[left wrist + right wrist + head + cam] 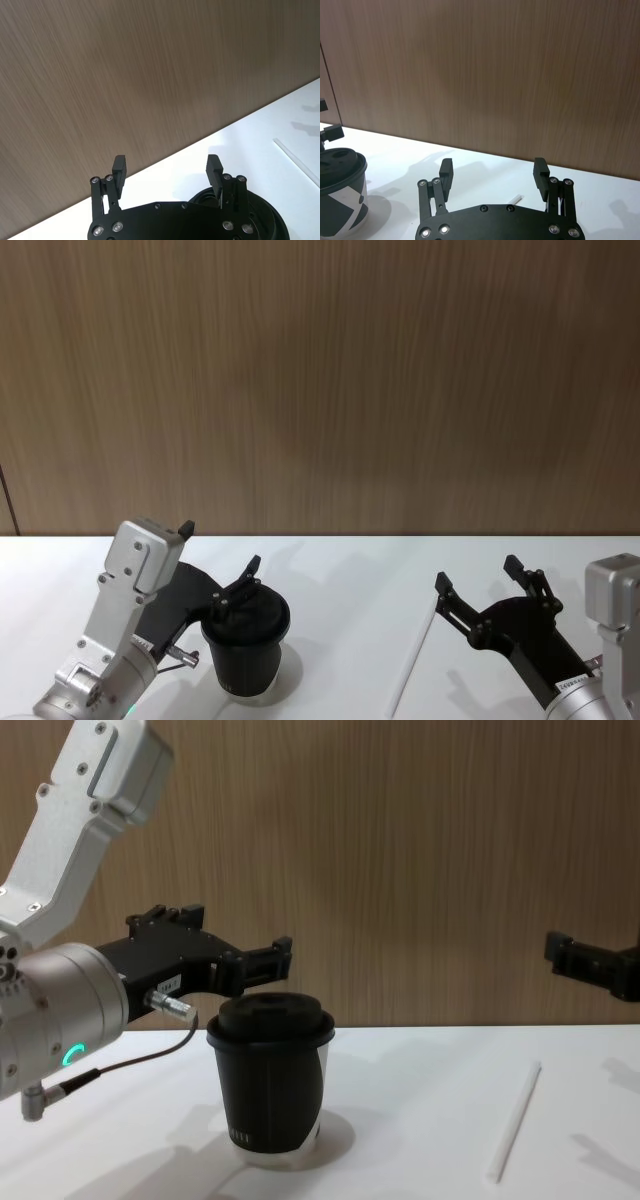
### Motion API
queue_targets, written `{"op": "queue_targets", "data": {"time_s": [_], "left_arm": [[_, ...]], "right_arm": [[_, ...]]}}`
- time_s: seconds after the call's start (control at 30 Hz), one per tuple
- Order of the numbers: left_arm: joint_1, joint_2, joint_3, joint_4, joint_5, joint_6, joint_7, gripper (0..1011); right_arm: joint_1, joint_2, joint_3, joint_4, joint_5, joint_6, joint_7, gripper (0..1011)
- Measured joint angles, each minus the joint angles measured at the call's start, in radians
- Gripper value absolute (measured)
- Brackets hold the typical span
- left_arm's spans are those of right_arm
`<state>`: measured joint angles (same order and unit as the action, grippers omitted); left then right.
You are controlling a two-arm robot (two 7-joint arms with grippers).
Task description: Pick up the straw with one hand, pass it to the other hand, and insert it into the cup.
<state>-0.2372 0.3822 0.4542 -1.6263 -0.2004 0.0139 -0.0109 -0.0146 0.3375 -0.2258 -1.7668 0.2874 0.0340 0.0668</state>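
The white straw point(412, 665) lies flat on the table, to the right of the cup point(247, 655), a black paper cup with a domed black lid standing upright. My right gripper point(477, 573) hangs open and empty just above the straw's far end, not touching it. In the right wrist view a short piece of straw point(518, 198) shows below that gripper point(493, 165). My left gripper point(218, 547), with its cable and green light, hovers open and empty over the cup's lid point(267, 215). In the chest view the left gripper point(235, 935) sits above and behind the cup point(270, 1090), with the straw point(513, 1120) to the right.
The white table point(340, 580) ends at a brown wood-panelled wall point(320, 390) close behind the cup and straw. Bare tabletop lies between the cup and the straw.
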Motion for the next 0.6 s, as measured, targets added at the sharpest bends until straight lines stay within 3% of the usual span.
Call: {"op": "queue_targets", "data": {"time_s": [0.6], "left_arm": [[0.0, 0.0, 0.0, 0.0, 0.0, 0.0, 0.0, 1003]], "right_arm": [[0.0, -0.001, 0.0, 0.0, 0.0, 0.002, 0.0, 1001]]}}
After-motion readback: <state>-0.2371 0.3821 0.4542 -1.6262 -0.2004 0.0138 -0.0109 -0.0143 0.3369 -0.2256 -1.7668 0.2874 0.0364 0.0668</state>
